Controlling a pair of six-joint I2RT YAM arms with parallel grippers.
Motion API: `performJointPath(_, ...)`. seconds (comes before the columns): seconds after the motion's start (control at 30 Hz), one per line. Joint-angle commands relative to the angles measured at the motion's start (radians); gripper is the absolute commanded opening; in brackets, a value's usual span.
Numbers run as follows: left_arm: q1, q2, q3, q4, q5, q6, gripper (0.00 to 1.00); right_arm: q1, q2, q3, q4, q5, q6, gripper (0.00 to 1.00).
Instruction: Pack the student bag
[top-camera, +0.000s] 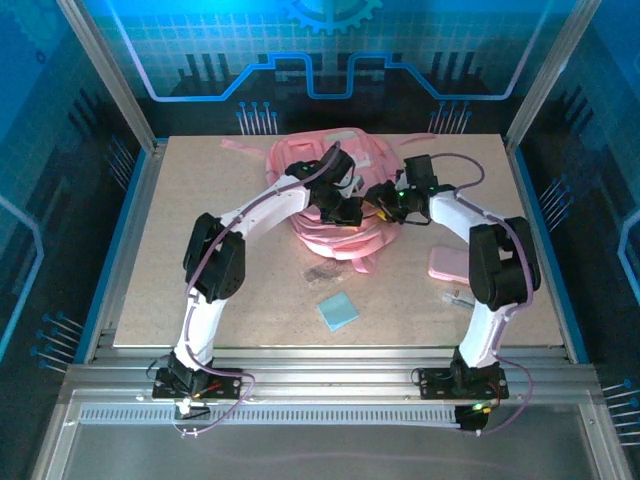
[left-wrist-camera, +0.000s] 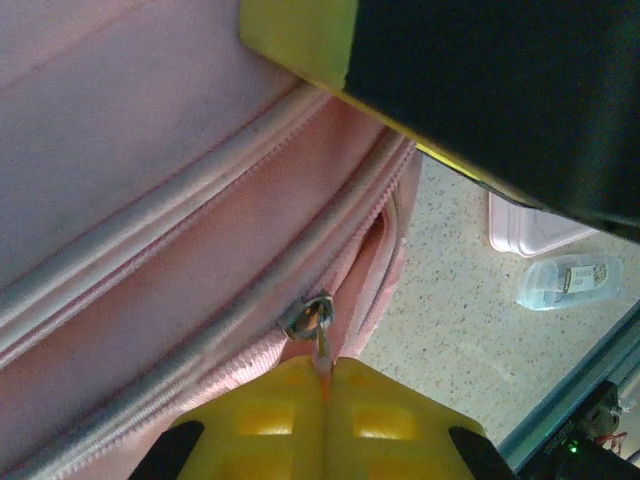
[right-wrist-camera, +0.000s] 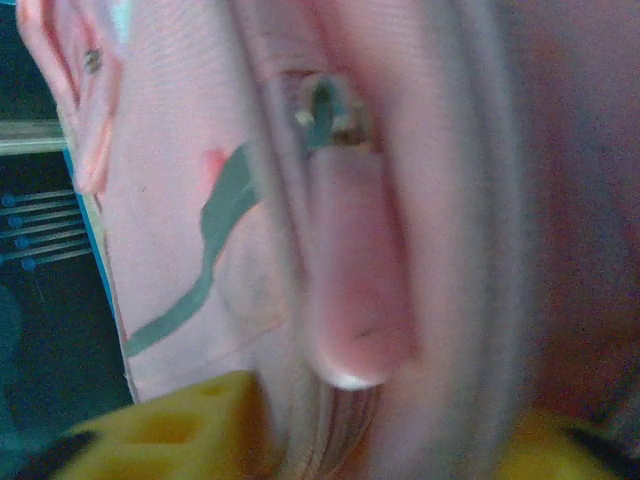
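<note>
Top view, student bag (top-camera: 335, 160): slumped at far centre of bench (top-camera: 200, 250); both arms bent inward over its near side.
Top view, grippers: left gripper (top-camera: 347, 210) and right gripper (top-camera: 386, 198) close together at the bag's near edge; states not readable here.
Top view, loose items: blue square pad (top-camera: 337, 312) near front centre, pink flat case (top-camera: 450, 263) at right; both outside the bag.
Left wrist, left gripper (left-wrist-camera: 324, 388): clenched on zipper pull (left-wrist-camera: 322, 352), tab pinched between yellow fingers (left-wrist-camera: 260, 420); zipper slider (left-wrist-camera: 308, 318) just above, on the pink track.
Left wrist, background: clear packet (left-wrist-camera: 570, 282) lying on bench just beside the flat case.
Right wrist, right gripper (right-wrist-camera: 360, 430): blurred; yellow fingers (right-wrist-camera: 170, 425) at both lower corners, pink fabric and a pink tab between; clamped or only straddling, cannot tell.
Step (judged): zip work on the bag, probably opening a compartment; nothing loaded yet.
Next move (judged): steady pull along the track, fabric held taut on the right side; tab thin, likely to slip.
</note>
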Motion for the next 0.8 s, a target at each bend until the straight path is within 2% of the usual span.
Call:
performJointPath(0.0, -0.014, -0.094, -0.033, 0.042, 0.038, -0.005, 0.0, 0.01, 0.008, -0.027, 0.115, -0.006, 0.037, 0.12)
performJointPath(0.03, -0.008, -0.099, -0.046, 0.036, 0.026, 0.001, 0.0, 0.007, -0.004, -0.037, 0.128, 0.004, 0.034, 0.02)
performJointPath(0.07, 0.0, -0.103, -0.062, 0.029, 0.013, 0.008, 0.0, 0.0, -0.013, -0.041, 0.132, 0.009, 0.03, 0.0)
performJointPath(0.3, 0.054, -0.152, -0.215, -0.071, -0.092, 0.086, 0.0, -0.034, -0.036, 0.014, 0.045, 0.034, -0.073, 0.0)
performJointPath(0.43, 0.074, -0.197, -0.313, -0.138, -0.15, 0.118, 0.0, -0.062, -0.024, 0.039, 0.055, 0.019, -0.08, 0.0)
performJointPath(0.63, 0.152, -0.293, -0.447, -0.14, -0.171, 0.095, 0.0, -0.09, -0.022, 0.076, 0.028, 0.01, -0.107, 0.0)
performJointPath(0.77, 0.223, -0.317, -0.467, -0.113, -0.215, 0.089, 0.0, -0.091, -0.033, 0.073, 0.022, -0.015, -0.128, 0.0)
